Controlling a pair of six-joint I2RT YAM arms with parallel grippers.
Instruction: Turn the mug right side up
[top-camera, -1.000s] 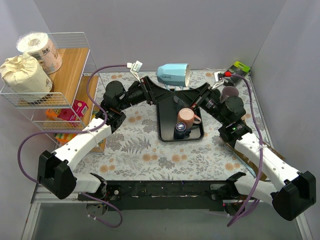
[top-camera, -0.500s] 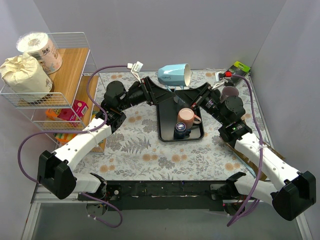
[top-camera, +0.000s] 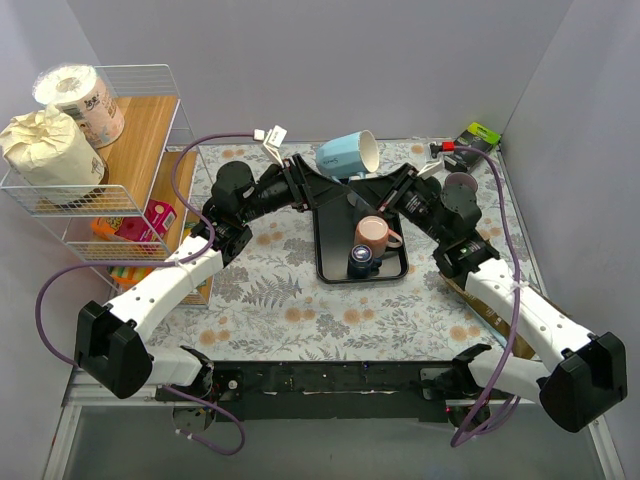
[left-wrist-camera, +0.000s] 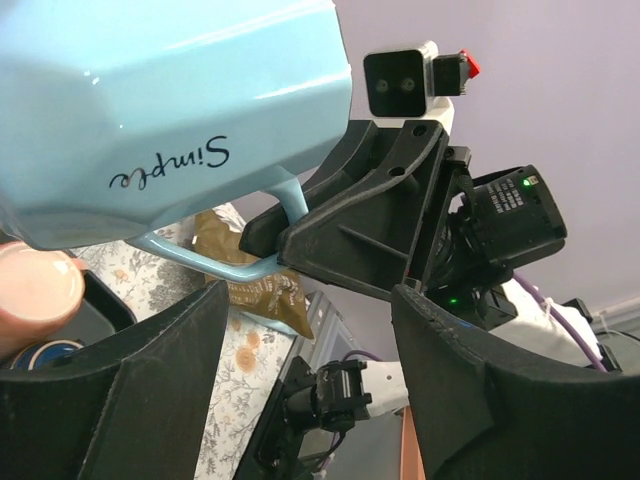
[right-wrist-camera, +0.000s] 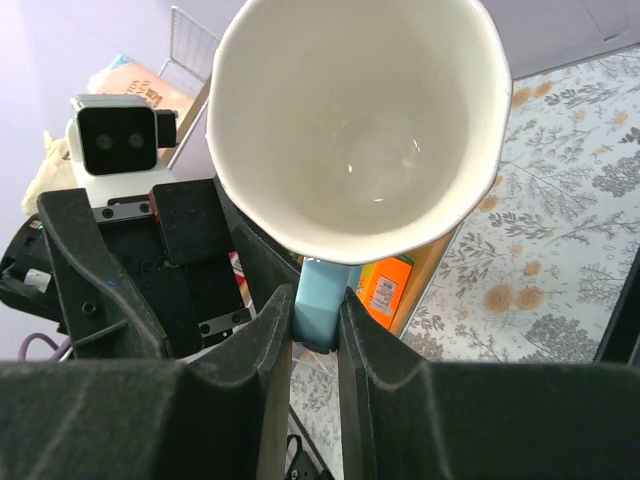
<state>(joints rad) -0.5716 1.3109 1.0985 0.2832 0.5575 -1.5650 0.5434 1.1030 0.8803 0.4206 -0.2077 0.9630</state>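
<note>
A light blue mug (top-camera: 345, 155) with "Simple" on its side hangs in the air above the back of the black tray (top-camera: 328, 255). It is tilted, with its white mouth facing up and to the right. My right gripper (right-wrist-camera: 318, 330) is shut on the mug's handle (right-wrist-camera: 320, 305), and the open mouth (right-wrist-camera: 360, 120) faces its camera. My left gripper (left-wrist-camera: 310, 330) is open and empty, just below and beside the mug (left-wrist-camera: 170, 110). Its fingers (left-wrist-camera: 110, 390) do not touch the mug.
A pink mug (top-camera: 372, 235) lies upside down on the tray beside a dark blue cup (top-camera: 361, 262). A wire shelf (top-camera: 150, 110) with paper rolls stands at the left. A brown cup (top-camera: 460, 184) and a green packet (top-camera: 482, 134) sit at the back right.
The right gripper has rotated the blue mug, so its mouth has swung from facing right and down to facing up and right. The left gripper has hardly moved.
</note>
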